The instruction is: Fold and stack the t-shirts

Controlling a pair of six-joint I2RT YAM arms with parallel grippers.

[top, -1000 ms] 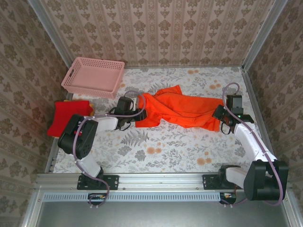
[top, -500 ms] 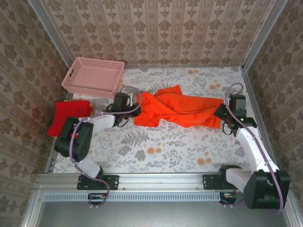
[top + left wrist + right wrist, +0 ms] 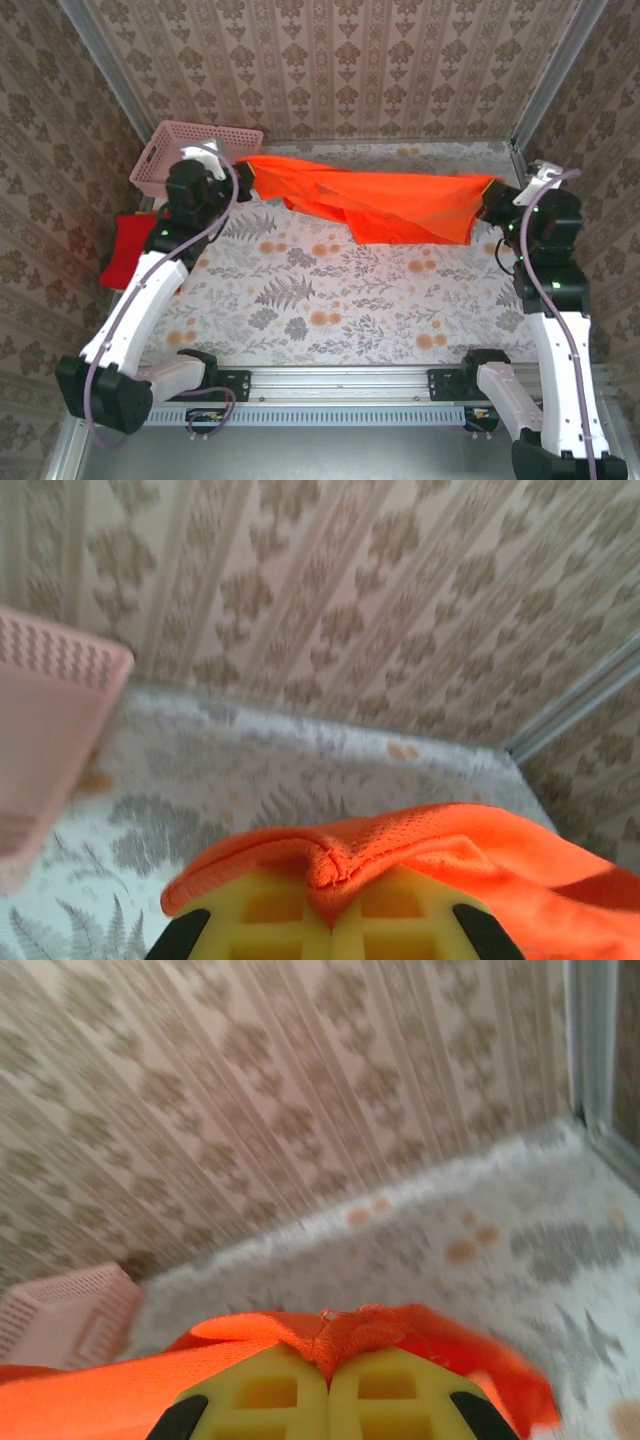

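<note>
We see the orange t-shirt point(image 3: 385, 205) stretched sideways across the far part of the table point(image 3: 330, 300), with each end held by one gripper. The left gripper point(image 3: 243, 172) has the shirt's left end, just in front of the pink lattice basket point(image 3: 240, 137). The right gripper point(image 3: 488, 198) has the right end, near the table's right edge.

In the left wrist view, the left gripper point(image 3: 330, 905) has its yellow fingers point(image 3: 260, 920) pressed together, with a fold of orange cloth point(image 3: 440, 845) pinched in the seam between them. In the right wrist view it is the same: the right gripper point(image 3: 328, 1380) has its yellow pads point(image 3: 390, 1390) closed on a bunched orange edge point(image 3: 340, 1335), and cloth trails off to the left.

The top edge of the shirt runs taut from gripper to gripper. The middle sags and hangs in loose folds toward the near side. We cannot tell whether the lowest fold touches the table.

The red t-shirt point(image 3: 128, 250) lies folded at the table's left edge, well apart from the orange one and partly under the left arm point(image 3: 140, 300). The basket sits in the far left corner, and the left arm covers part of it from above. It also shows at the left of both wrist views point(image 3: 40, 720) point(image 3: 60, 1325). Patterned wallpaper point(image 3: 340, 60) backs the scene. The right arm point(image 3: 560, 320) reaches up along the right side.
</note>
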